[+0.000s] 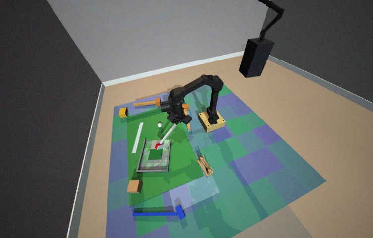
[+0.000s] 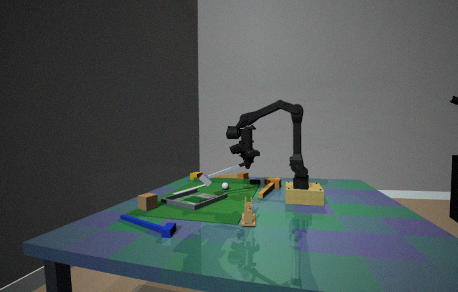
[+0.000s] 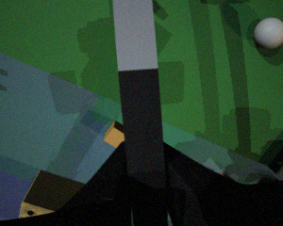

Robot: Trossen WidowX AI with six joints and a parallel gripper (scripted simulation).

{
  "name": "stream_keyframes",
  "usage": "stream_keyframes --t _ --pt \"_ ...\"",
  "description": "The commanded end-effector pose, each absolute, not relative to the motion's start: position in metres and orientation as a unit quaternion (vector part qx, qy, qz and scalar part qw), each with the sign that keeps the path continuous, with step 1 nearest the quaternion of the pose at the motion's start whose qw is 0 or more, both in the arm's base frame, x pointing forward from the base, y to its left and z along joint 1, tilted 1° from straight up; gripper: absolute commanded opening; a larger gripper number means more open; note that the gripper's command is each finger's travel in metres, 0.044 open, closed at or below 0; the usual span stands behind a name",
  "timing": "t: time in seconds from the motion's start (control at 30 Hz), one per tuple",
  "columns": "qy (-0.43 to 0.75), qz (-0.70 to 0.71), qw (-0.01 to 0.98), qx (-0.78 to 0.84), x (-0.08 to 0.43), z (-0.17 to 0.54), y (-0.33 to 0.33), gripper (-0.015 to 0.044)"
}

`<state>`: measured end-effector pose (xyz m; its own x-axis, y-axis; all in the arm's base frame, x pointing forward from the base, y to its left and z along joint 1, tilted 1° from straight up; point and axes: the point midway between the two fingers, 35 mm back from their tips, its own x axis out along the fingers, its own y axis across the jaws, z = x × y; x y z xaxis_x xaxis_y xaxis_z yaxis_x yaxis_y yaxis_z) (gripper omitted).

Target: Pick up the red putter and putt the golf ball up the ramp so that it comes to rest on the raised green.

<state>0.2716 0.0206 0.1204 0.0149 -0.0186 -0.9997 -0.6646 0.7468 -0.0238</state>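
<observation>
My gripper (image 1: 177, 122) (image 2: 247, 165) (image 3: 140, 146) is shut on the red putter's dark grip. The putter's white shaft (image 1: 168, 134) (image 2: 224, 170) (image 3: 136, 35) slants down and away from the fingers. Its red and white head (image 1: 157, 146) (image 2: 205, 179) hangs above the mat, over the ramp end of the framed platform in the top view. The white golf ball (image 1: 159, 125) (image 2: 225, 185) (image 3: 270, 33) sits on the green mat (image 1: 182, 165) (image 2: 220, 215), beside the shaft and short of the platform. The raised green (image 1: 155, 154) (image 2: 194, 199) lies inside a grey border, with no ball on it.
A white strip (image 1: 137, 137) lies left of the platform. A tan block (image 1: 134, 186) (image 2: 147, 201), blue putter (image 1: 154, 213) (image 2: 142, 222) and wooden stand (image 1: 205, 165) (image 2: 248, 218) are nearer the front. Two orange mallets (image 1: 145, 103) (image 2: 267, 190) and a yellow block (image 1: 123, 112) (image 2: 196, 176) lie farther back.
</observation>
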Motion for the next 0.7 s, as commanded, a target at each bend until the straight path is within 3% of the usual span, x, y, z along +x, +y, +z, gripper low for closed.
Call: stream_keyframes --t 0.0,0.67 --pt "0.668 0.201 0.683 -0.214 0.270 0.121 -0.001 0.0000" --pt "0.698 0.021 0.715 -0.029 0.244 0.115 -0.087 0.0000"
